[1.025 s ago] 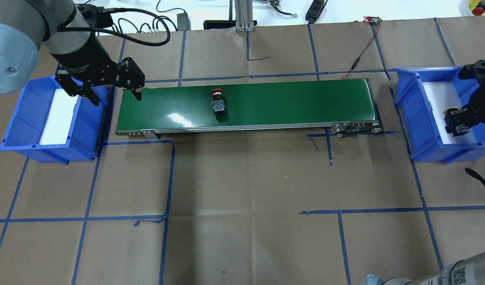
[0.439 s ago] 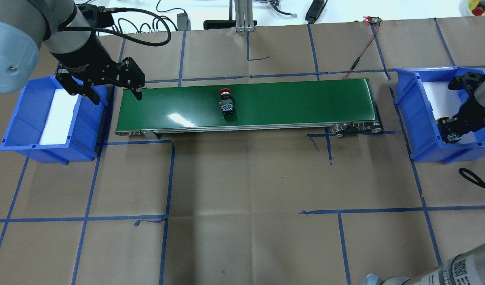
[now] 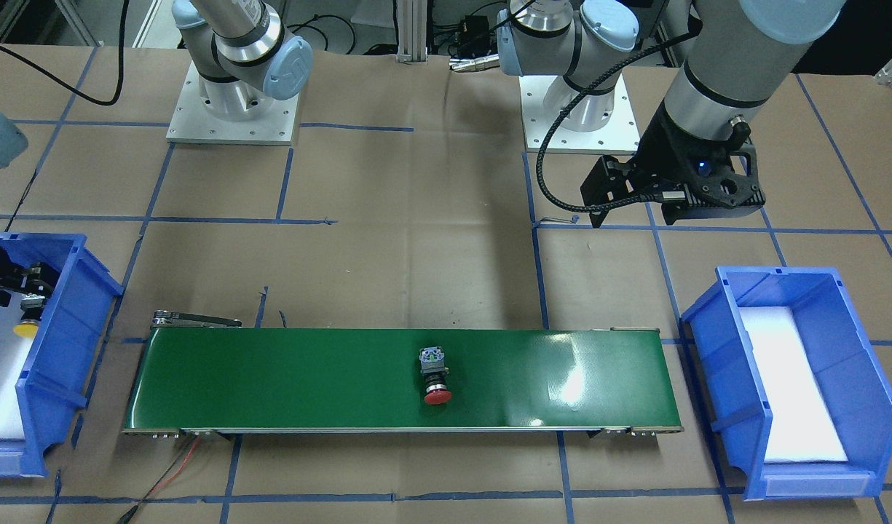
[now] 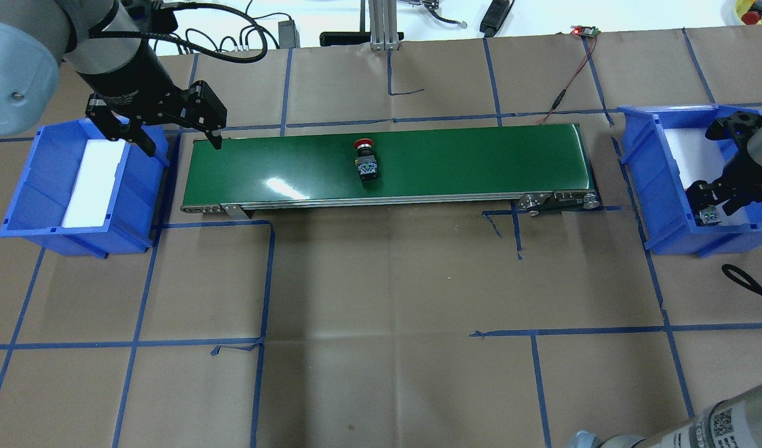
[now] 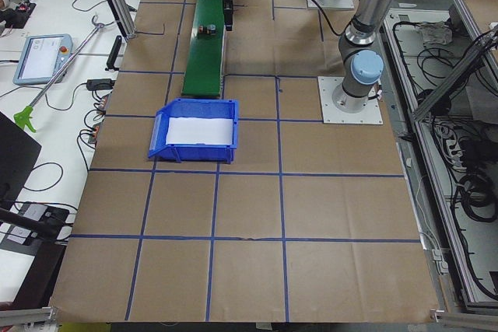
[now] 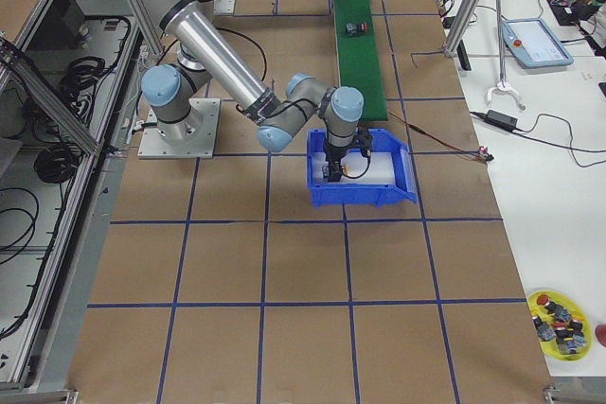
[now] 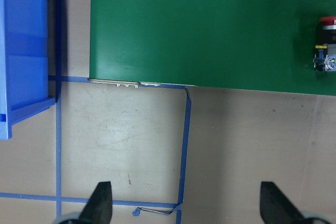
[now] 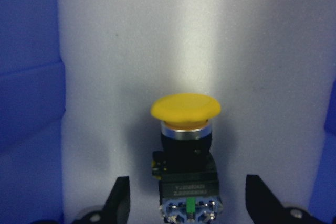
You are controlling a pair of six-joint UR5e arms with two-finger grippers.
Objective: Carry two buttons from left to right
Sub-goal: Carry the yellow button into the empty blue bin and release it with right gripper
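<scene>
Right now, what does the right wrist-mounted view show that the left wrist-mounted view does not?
Only the right wrist view: the yellow mushroom-capped push-button lying on the white liner of the right blue plastic bin, between the spread fingers of the right gripper, touching neither. Only the left wrist view: the green conveyor belt carrying the red-capped push-button, the left blue plastic bin, taped brown paper. Both: a blue bin wall and open fingers at the bottom edge; the left gripper holds nothing.

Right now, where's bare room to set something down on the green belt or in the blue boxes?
The belt is bare either side of the red button. The left box holds only its white liner. The right box is crowded: yellow button, with the open right pincer around it.
</scene>
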